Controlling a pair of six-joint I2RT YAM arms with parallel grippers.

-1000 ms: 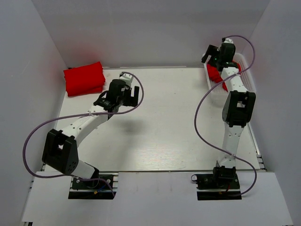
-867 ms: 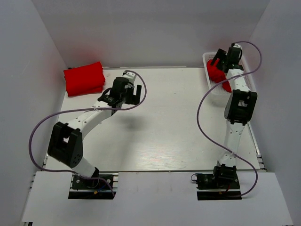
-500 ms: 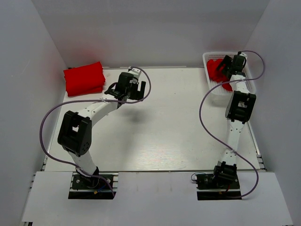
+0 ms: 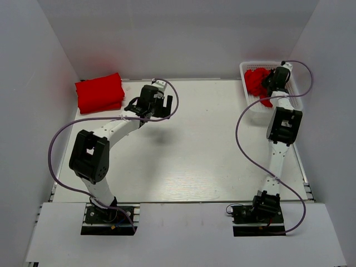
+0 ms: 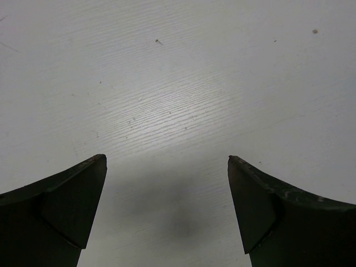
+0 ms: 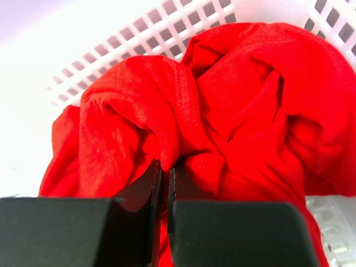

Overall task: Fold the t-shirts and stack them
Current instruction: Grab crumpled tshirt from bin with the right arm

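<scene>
Right hand (image 6: 165, 169) pinches a red shirt (image 6: 239, 111).
Basket (image 6: 167, 22) sits around it; left hand (image 5: 167, 167) hangs open, desk (image 5: 167, 83) under it.

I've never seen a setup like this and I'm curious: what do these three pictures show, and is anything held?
Two robot arms stand at the near edge of a white table. One picture looks down on both; the others come from a camera on each wrist. The left hand hangs open over bare tabletop, holding nothing. The right hand, inside the white plastic mesh basket, is shut on a fold of crumpled red t-shirt. Folded red t-shirts lie stacked at the back left.
</scene>
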